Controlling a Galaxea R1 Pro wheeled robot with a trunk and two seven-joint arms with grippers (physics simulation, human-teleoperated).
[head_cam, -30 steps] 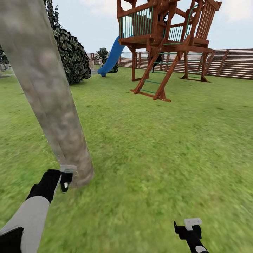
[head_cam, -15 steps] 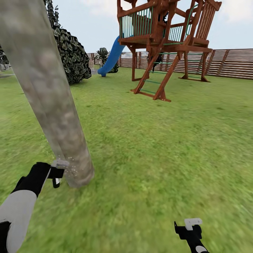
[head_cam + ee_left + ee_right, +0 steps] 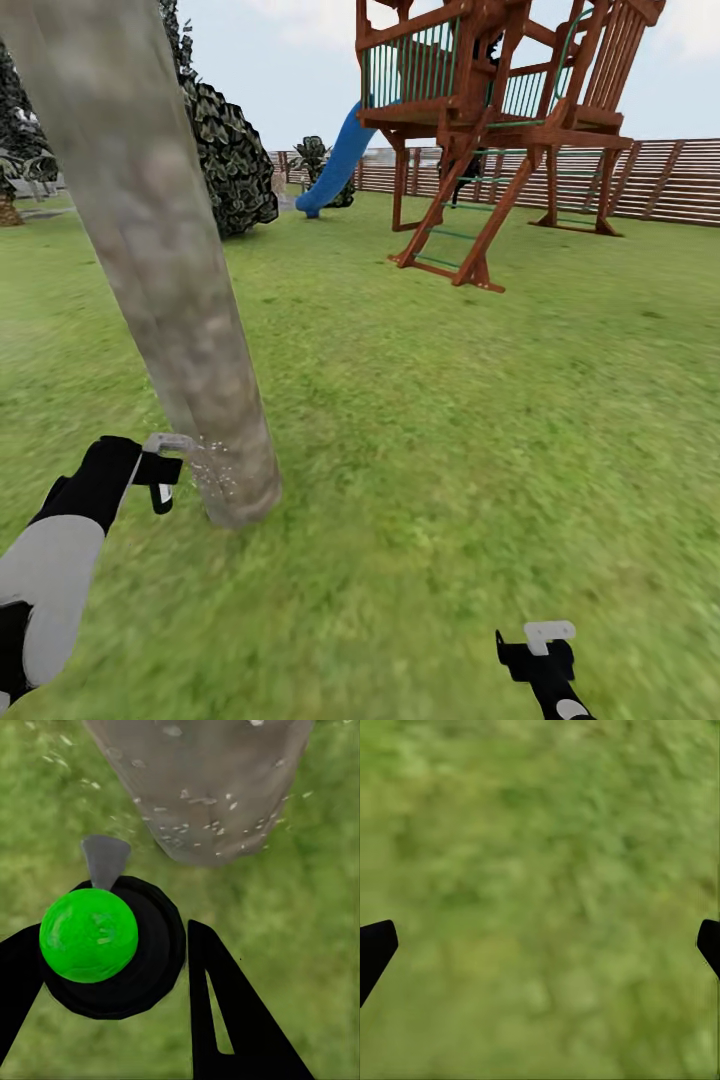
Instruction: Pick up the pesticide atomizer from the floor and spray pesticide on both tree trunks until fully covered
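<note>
Head view: left gripper (image 3: 160, 470) clamps atomizer (image 3: 88, 935) at lower left, pesticide (image 3: 212, 472) speckling trunk (image 3: 170, 270) base. Right gripper (image 3: 537, 640) wide, idle. Risk: upper bark (1 low band wetted) missed.

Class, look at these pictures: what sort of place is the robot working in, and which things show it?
Most likely a fenced garden or backyard play area. Grass lawn spreads all round, a wooden play tower with a blue slide stands on it, and a brown slatted fence closes the far side. A thick tree trunk rises nearby.
</note>
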